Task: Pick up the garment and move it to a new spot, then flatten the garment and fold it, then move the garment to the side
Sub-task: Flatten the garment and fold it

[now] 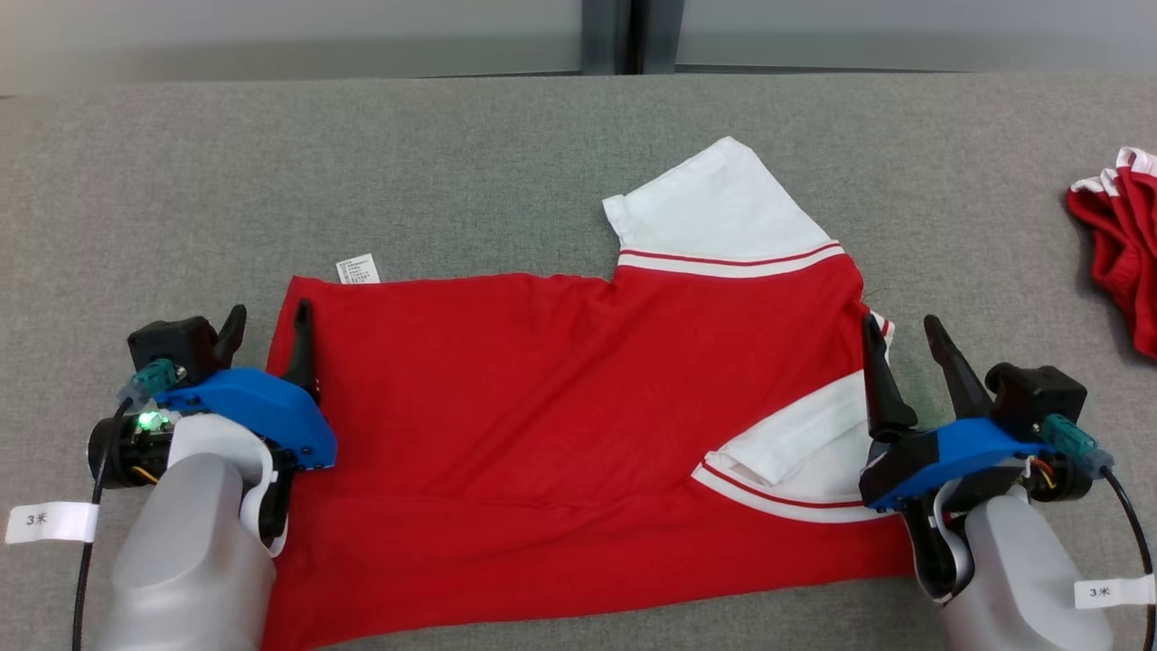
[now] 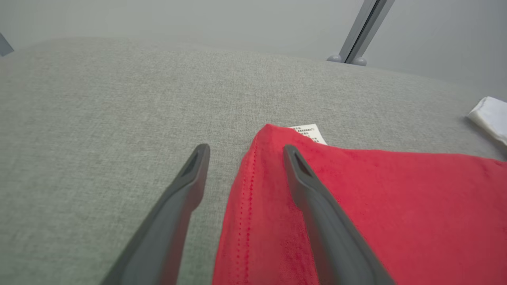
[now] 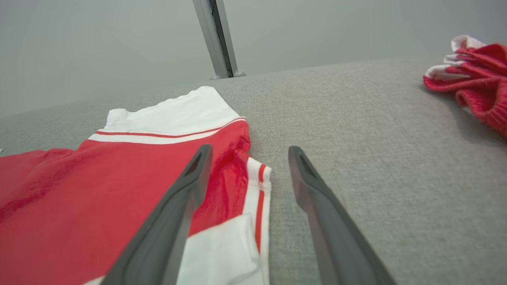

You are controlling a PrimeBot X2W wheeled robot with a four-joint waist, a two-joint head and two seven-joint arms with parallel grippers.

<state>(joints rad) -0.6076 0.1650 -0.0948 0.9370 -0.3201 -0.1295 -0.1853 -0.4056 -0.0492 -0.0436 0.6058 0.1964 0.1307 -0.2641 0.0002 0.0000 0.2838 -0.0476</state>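
Currently, the state is as follows:

- My left gripper (image 1: 269,312) stands at the left edge of the garment (image 1: 542,407), with its two fingers spread wide and nothing between them gripped.
- In the left wrist view, my left-hand finger (image 2: 174,206) is over the bare grey surface (image 2: 99,111). My right-hand finger (image 2: 317,206) is over the red cloth. The stitched left hem runs up the gap between them.
- My right gripper (image 1: 900,321) stands at the right edge of the garment, its fingers likewise spread wide and holding nothing.
- In the right wrist view, the left-hand finger (image 3: 174,209) of that gripper is over red and white cloth, and its right-hand finger (image 3: 324,213) is over bare surface. The striped trim of the garment lies in the gap.
- Whether any fingertip touches cloth or surface cannot be told.
- The garment is a red shirt with white sleeves. It lies spread out in the near middle of the surface, between my two grippers.
- One white sleeve (image 1: 714,212) points to the far side, right of centre. The other is folded over the body at the near right, just beside my right gripper.
- A white care label (image 1: 358,269) projects from the far left corner of the garment.
- A second red and white cloth (image 1: 1116,244) lies bunched at the far right, well apart from the garment.
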